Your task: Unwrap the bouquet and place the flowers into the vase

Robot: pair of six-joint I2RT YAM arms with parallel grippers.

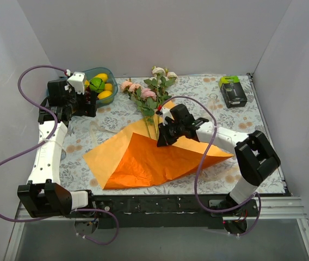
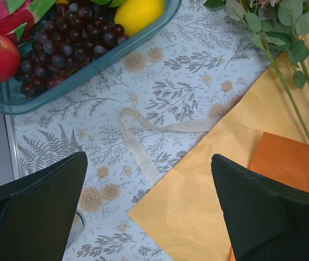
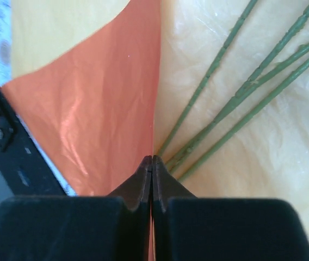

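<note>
Hard to see: we make out the vase point(image 1: 213, 101) only as a faint clear shape far right on the table point(image 1: 116, 117), just left of the black-and-green box point(image 1: 233, 91); we cannot trace its outline. The blooms are cut off in both wrist views.
Right gripper point(image 3: 152, 159): fingers pressed together with a sliver of orange between them, clamped on the folded edge of the wrapper point(image 1: 149, 160).
Flowers point(image 1: 146, 92): they lie on the opened wrapper, blooms toward the far wall. The stems point(image 3: 225, 103) run down to just left of the right gripper's tips; we cannot tell whether they touch.
Left gripper point(image 2: 148, 157): jaws wide apart, holding nothing, above the table's left side. The cream ribbon point(image 2: 143, 136) lies loose on the cloth under the gap, and the teal bowl point(image 2: 89, 70) of fruit sits just beyond.
Surface: a pale cloth printed with grey ferns and tan flowers; the wrapper is spread across its middle.
Room: plain pale walls point(image 1: 143, 32) on three sides.
</note>
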